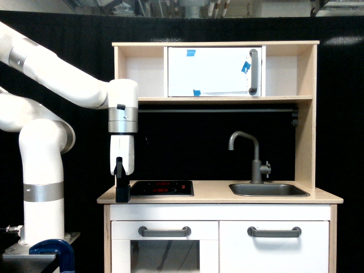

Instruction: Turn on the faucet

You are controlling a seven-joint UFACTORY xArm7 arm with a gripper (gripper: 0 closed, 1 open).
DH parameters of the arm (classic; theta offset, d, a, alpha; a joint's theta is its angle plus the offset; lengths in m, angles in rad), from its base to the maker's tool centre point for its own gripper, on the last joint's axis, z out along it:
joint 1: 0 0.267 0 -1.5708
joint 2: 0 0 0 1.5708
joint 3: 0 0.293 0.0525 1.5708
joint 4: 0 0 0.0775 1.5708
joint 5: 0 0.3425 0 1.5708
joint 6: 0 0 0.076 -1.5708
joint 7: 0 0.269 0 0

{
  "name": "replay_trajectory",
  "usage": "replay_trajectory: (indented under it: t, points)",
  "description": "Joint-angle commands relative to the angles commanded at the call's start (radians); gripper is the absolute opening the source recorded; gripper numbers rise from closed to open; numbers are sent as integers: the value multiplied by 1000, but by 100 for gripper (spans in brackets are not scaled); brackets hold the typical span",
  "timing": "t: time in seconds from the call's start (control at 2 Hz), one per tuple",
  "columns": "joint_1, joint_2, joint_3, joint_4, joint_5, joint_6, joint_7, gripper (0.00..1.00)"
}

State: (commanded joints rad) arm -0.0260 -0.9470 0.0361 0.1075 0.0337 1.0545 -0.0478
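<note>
Faucet (254, 159): slim dark grey metal, upright stem, hooked spout curving toward the exterior view's left, small lever knob on the stem's right side. Stands at the back edge of the sink (269, 190), toward the exterior view's right end of the desk (216, 197). Nothing touches it.

Sink: dark grey basin set into the light wooden top, directly below the spout.

Hob (161, 188): black panel with faint red rings, left of the sink, flush in the top.

Tool (121, 190): black, hanging straight down from a white arm (123, 122), at the exterior view's left end of the desk, just beside the hob and well apart from the faucet. Seen edge-on; whether its jaws are spread or closed cannot be told.

Upper cabinet door (213, 71): white, with blue tape pieces and a grey vertical handle.

Lower front: two grey bar handles (164, 231) on white panels.
</note>
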Motion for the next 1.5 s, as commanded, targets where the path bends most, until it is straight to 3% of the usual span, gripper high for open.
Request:
replay_trajectory:
  t: [0.5,1.0,1.5]
  points:
    - [3,0,2,0,2,0,3,100]
    - [-12,14,-15,7,-13,-25,-14,100]
    - [2,95,-94,37,-56,-124,-187,100]
